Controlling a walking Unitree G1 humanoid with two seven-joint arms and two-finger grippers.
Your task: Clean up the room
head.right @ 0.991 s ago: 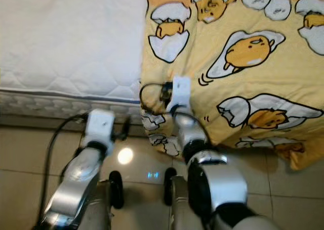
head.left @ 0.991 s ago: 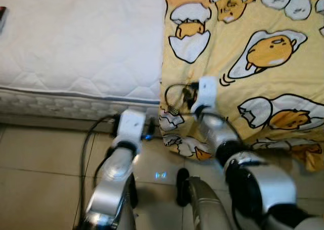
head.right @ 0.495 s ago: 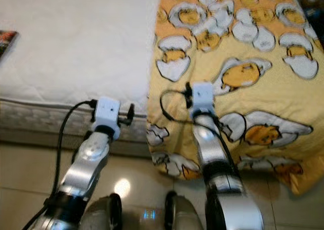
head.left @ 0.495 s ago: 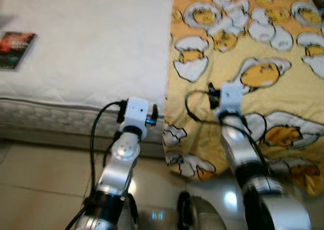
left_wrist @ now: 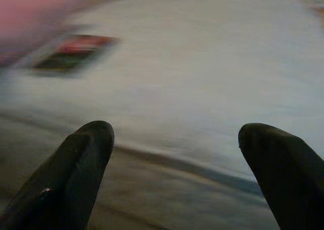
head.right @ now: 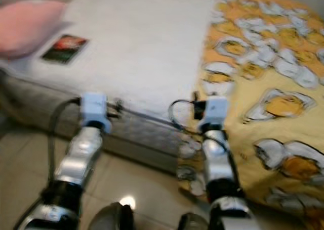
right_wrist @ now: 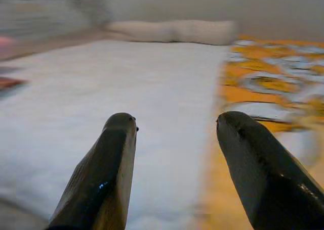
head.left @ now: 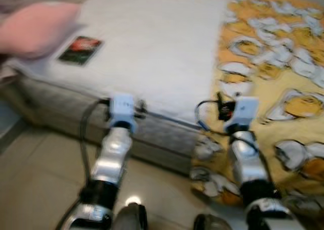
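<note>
two hands [left_wrist: 174, 139] [right_wrist: 174, 134] agape, book [head.left: 79, 50] nr pink pillow [head.left: 38, 28], yellow blanket [head.left: 273, 63]

Both silver arms reach forward side by side, wrists level. The left gripper [left_wrist: 174, 139] holds its jaws spread wide with nothing between them; the right gripper [right_wrist: 174, 126] is likewise parted and empty.
</note>
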